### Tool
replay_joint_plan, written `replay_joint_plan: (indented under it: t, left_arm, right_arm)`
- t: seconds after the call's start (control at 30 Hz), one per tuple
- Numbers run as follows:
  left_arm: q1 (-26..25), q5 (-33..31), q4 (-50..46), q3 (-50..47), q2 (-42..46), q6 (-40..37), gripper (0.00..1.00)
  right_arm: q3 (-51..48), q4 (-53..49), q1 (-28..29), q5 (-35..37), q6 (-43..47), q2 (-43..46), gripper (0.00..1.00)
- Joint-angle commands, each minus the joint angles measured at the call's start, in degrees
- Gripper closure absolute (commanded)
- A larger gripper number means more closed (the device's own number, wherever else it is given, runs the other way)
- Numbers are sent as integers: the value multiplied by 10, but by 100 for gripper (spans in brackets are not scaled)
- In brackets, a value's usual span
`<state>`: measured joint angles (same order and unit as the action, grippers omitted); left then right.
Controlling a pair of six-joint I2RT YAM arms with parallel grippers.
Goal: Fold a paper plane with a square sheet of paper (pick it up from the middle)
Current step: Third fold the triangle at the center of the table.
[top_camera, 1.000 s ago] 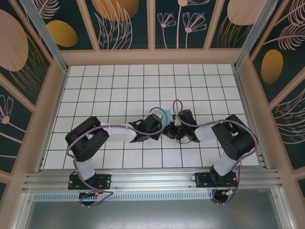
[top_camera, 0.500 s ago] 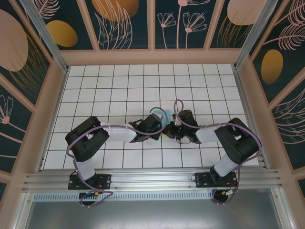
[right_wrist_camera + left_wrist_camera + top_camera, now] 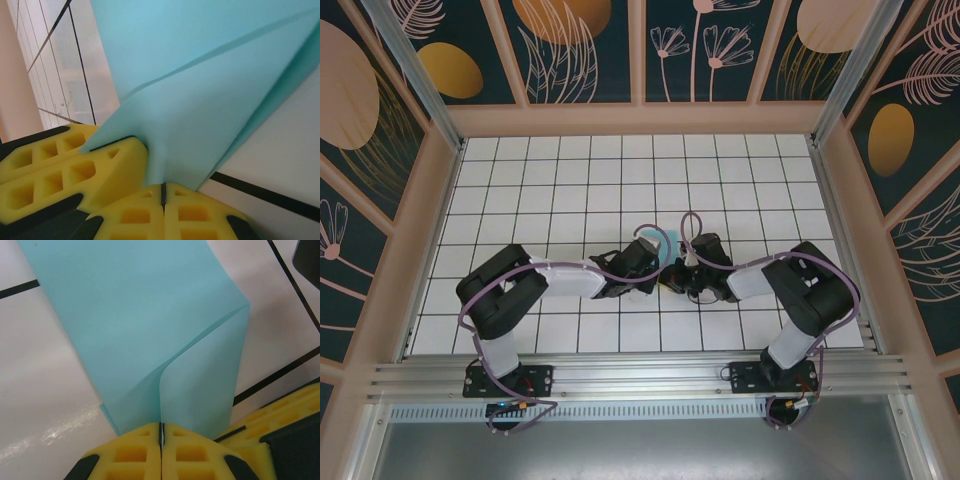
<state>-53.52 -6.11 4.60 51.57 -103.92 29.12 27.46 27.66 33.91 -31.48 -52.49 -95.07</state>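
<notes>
Folding is begun; no pointed dart shape is formed yet.
At the table's (image 3: 520, 180) middle, the creased square sheet of paper (image 3: 150, 330) is pinched by the left gripper (image 3: 161, 440) and the right gripper (image 3: 163, 197), both fully closed on it.

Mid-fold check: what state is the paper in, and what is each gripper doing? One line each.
sheet of paper: partly folded, layers overlapping along a crease, pinched by both grippers.
left gripper: shut on the sheet of paper, fingertips pressed together.
right gripper: shut on the sheet of paper, close beside the left gripper.
</notes>
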Motion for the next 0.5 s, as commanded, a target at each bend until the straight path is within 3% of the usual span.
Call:
replay_joint_plan:
  t: [0.0,0.47]
  left_arm:
    - [8,-7,-26,9,26,17,85]
    - [39,10,-35,31,54,32,77]
  right_arm:
    - [2,-55,6,33,24,-12,95]
    - [14,-58,5,29,29,-24,95]
